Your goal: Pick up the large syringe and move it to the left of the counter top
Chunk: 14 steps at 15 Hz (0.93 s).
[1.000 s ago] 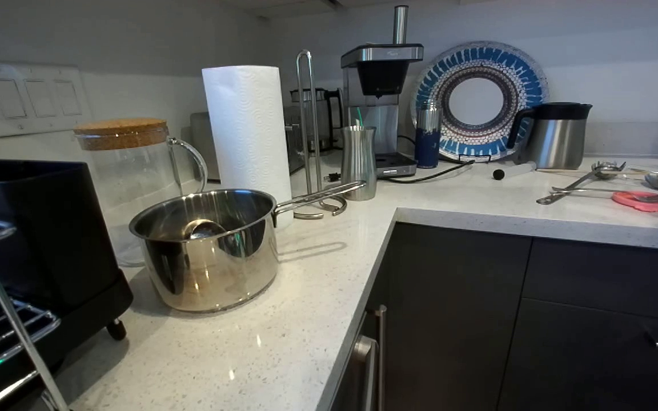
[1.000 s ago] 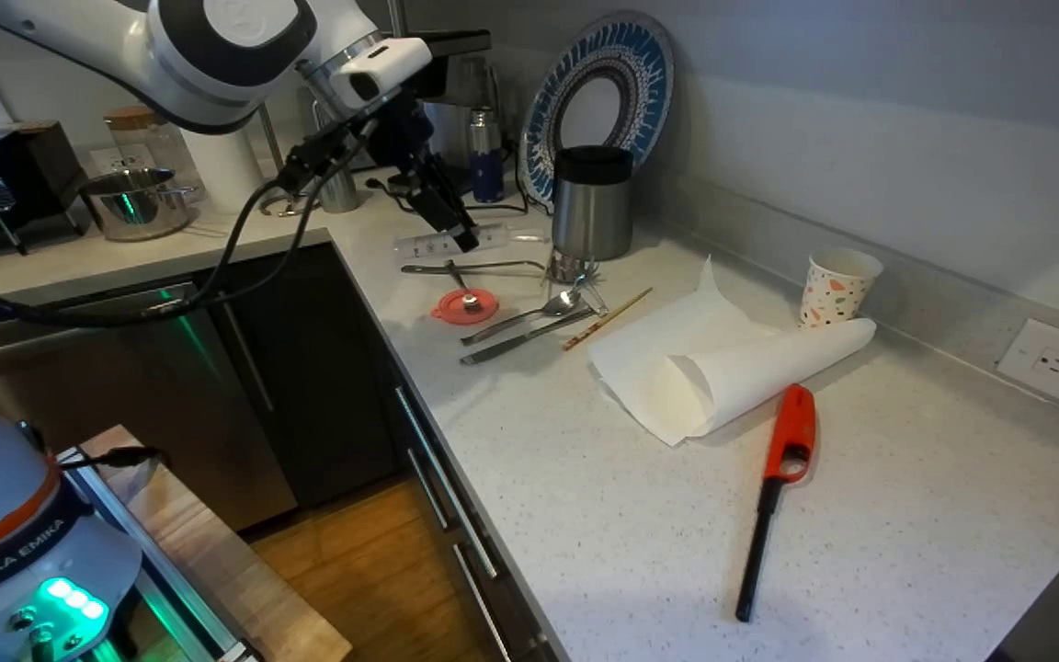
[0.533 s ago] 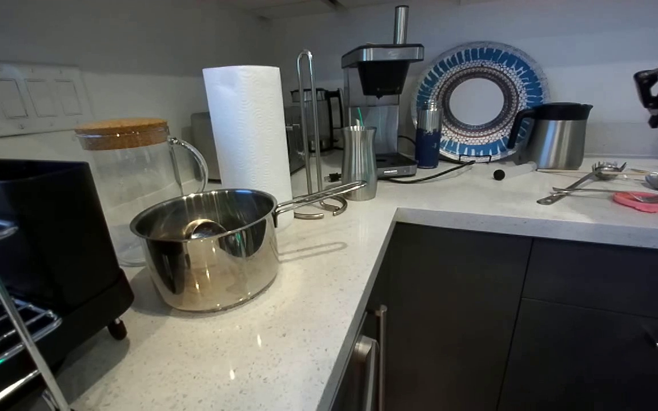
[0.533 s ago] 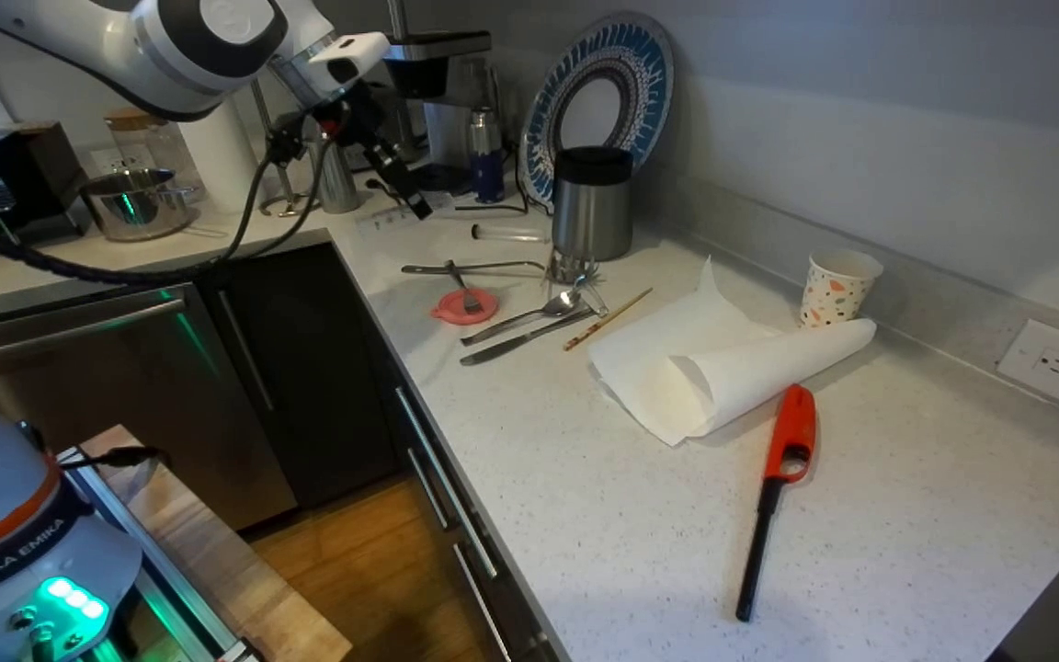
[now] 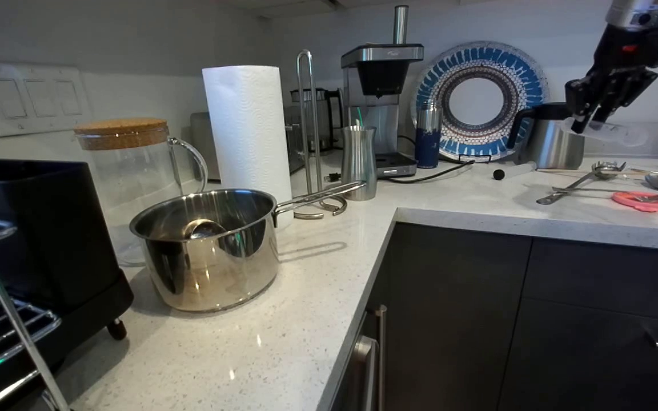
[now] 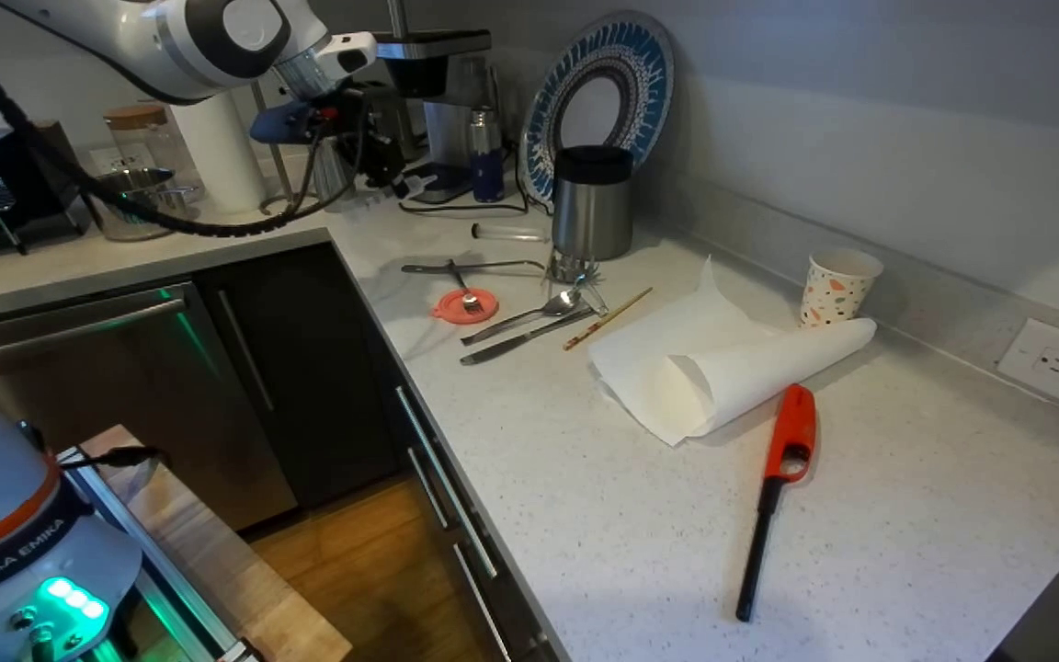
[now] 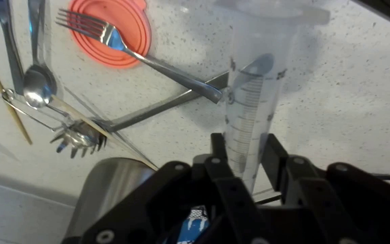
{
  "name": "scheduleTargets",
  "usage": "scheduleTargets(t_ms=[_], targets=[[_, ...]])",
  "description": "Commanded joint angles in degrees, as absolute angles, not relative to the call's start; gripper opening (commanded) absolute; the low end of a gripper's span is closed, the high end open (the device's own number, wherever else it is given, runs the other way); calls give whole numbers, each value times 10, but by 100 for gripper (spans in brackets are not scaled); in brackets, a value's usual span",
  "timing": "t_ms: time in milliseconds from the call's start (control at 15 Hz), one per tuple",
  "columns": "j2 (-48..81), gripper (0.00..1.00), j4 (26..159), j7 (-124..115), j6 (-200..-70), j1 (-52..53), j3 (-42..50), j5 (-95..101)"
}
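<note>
The large syringe (image 7: 249,112) is a clear, wide tube with dark scale marks and a flange. My gripper (image 7: 244,145) is shut on its barrel, one finger on each side, and holds it above the counter top (image 7: 344,128). In both exterior views the gripper (image 5: 587,123) (image 6: 399,187) carries the syringe (image 5: 617,133) (image 6: 369,200) clear of the surface, near the counter's inner corner. The syringe lies roughly level in an exterior view, in front of the steel carafe. The white speckled counter top also shows in both exterior views (image 5: 317,319) (image 6: 640,542).
Below lie a fork (image 7: 168,71), a pink lid (image 7: 137,37), spoons and a clear plunger with a black end (image 6: 511,233). A steel carafe (image 6: 594,207), coffee maker (image 5: 386,114), steel cup (image 5: 358,165), paper towel roll (image 5: 249,131) and pot (image 5: 209,262) stand around.
The gripper has carried the syringe away from the utensils toward the counter's corner, leftward in both exterior views. The arm has come into sight at the right edge of an exterior view.
</note>
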<state>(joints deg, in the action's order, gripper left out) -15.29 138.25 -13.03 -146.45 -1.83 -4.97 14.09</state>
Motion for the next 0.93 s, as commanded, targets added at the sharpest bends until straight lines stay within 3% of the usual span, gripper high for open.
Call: scheduleTargets(t_ms=[0,867], targets=[[-88,8,1321,23,-1461,13,-19,83],[37,8,1209,500,-1465,9,-25,18]])
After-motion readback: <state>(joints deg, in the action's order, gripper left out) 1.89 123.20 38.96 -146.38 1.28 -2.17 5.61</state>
